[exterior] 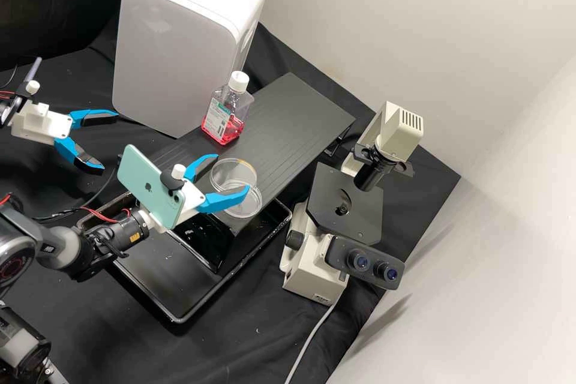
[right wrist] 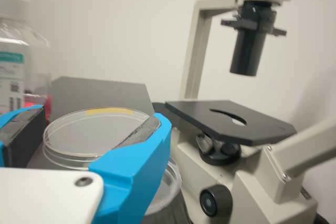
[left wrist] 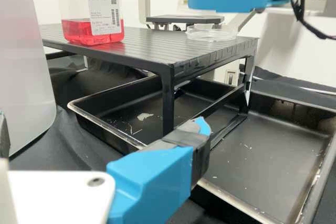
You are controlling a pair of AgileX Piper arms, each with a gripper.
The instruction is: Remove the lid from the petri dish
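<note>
Two dish parts: lid [exterior: 234, 169] off and held up; base [exterior: 249, 207] resting on the platform just under it, offset toward 5 o'clock.
Lid detail: clear, round and level, gripped at its rim on opposite sides.
Right gripper [exterior: 231, 175]: blue fingers closed on the lid, one at 11 o'clock of it and one at 5 o'clock.
Platform [exterior: 294, 114]: black and ribbed, standing on legs, with the base near its 7 o'clock end.
Tray [exterior: 180, 294]: black and shallow, under the platform's near end, reaching on toward 7 o'clock.
Flask [exterior: 225, 109]: white cap, red liquid, upright on the platform at 12 o'clock of the dish, well apart from it.
Microscope [exterior: 354, 216]: cream and black, at 3 o'clock of the dish, beside the platform.
White box [exterior: 186, 36]: tall with rounded corners, at 11 o'clock, behind the flask.
Left gripper [exterior: 107, 141]: fingers spread wide, holding nothing, at 9 o'clock of the dish, well apart from the platform.
</note>
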